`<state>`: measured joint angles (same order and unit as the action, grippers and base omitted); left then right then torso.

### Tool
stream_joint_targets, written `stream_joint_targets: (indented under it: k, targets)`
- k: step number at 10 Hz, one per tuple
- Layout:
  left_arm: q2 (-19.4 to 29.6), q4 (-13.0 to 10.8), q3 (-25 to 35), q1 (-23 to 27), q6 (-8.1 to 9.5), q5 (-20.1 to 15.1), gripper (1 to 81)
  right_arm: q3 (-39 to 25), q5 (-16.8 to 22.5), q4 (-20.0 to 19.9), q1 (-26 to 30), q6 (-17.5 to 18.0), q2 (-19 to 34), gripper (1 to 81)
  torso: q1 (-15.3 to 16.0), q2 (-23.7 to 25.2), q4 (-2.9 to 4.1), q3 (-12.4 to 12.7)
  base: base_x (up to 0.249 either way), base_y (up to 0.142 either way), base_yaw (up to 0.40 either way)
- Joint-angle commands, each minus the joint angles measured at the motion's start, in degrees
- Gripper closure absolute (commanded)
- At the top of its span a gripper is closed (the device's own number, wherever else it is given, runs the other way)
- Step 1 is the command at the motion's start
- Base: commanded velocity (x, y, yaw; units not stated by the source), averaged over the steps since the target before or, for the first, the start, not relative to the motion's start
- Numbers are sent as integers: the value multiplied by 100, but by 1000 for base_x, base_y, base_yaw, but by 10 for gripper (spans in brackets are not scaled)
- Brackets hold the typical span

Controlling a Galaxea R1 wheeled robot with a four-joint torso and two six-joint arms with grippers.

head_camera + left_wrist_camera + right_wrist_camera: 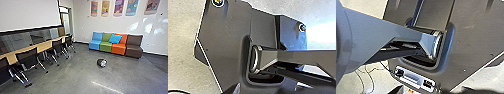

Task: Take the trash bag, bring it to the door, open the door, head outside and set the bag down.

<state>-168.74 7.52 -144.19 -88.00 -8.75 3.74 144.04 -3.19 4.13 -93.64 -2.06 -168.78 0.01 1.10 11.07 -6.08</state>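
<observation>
The small dark trash bag (102, 63), with a pale patch on one side, lies on the grey floor some way ahead in the head view, apart from the seats behind it. A tall dark-framed opening (66, 23) stands at the back left corner; whether it is the door of the task I cannot tell. The wrist views look onto the robot's own dark body and jointed bars, and I cannot make out how either gripper stands.
A long wooden table (45, 46) with black mesh chairs (27, 58) runs along the left. Blue, green, orange and brown seats (118, 47) line the back wall, with a blue cushion (115, 38) on them. Colourful panels (118, 7) hang above.
</observation>
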Motion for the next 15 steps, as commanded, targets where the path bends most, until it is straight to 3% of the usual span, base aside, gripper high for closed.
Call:
stream_joint_targets:
  k: [1,11,15]
  targets:
    - [-20,-40,40,182,-12,-365,10,0,346,53,139,-22,26,10,0,0,0,0,136,-75,0]
    - [-46,-40,22,182,-12,-365,10,9,346,53,139,-22,17,10,5,0,0,-2,137,-74,0]
    - [-37,-31,22,182,-12,-365,10,17,346,53,139,-22,0,10,0,0,0,0,142,0,0]
